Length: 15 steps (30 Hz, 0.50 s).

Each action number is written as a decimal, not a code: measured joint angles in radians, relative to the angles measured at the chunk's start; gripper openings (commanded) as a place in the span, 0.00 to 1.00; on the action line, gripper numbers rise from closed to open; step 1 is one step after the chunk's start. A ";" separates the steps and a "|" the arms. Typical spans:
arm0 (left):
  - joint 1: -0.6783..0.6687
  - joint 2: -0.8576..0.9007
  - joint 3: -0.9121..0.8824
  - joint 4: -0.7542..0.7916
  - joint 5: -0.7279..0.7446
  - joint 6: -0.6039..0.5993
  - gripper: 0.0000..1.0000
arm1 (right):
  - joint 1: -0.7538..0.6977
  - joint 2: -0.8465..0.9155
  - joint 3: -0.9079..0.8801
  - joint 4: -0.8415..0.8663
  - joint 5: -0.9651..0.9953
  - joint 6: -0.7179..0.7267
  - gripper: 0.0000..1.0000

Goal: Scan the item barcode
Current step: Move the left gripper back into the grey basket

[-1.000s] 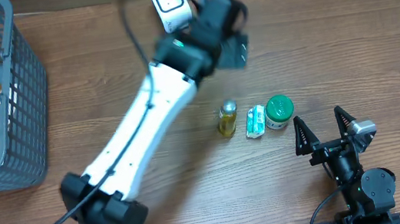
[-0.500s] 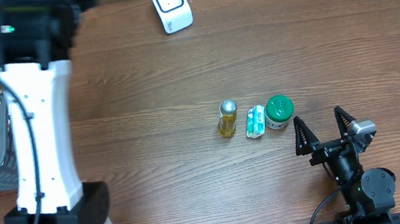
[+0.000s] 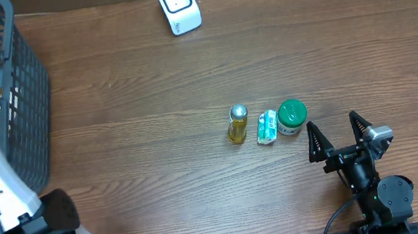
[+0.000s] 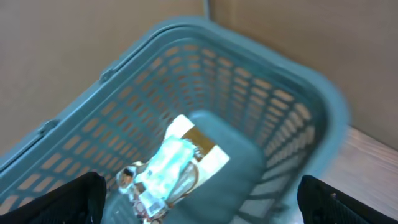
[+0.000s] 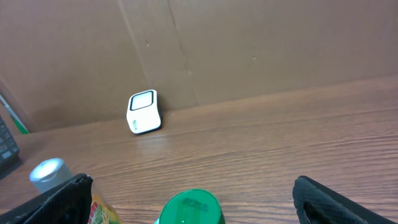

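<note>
Yellow under a silver cap, the bottle (image 3: pixel 237 124), likely next for scanning, is standing on the bench (image 3: pixel 150 100) well out from the scanner (image 3: pixel 178 6), robot-side, a packet (image 3: pixel 267 126) and green-lidded jar (image 3: pixel 291 117) sitting just beside it. It is probably stiff, light and slippery, so gripping across its body below the cap seems wisest. The left gripper (image 4: pixel 205 200) is hanging with jaws spread wide, holding nothing, over the basket (image 3: pixel 28 92) left of the scanner. The right gripper (image 3: pixel 334 129) is gaping empty too.
</note>
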 measured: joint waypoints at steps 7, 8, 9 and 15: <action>0.109 0.000 -0.037 0.018 0.054 0.000 1.00 | 0.000 0.000 0.000 0.000 0.000 -0.001 1.00; 0.122 0.000 -0.050 0.026 0.057 0.000 1.00 | 0.000 0.000 0.000 0.000 0.000 -0.001 1.00; 0.134 0.000 -0.064 0.033 0.061 0.000 1.00 | 0.000 0.000 0.000 0.000 0.000 0.000 1.00; 0.189 0.000 -0.177 0.106 0.069 0.026 1.00 | 0.000 0.000 0.000 0.000 0.000 0.000 1.00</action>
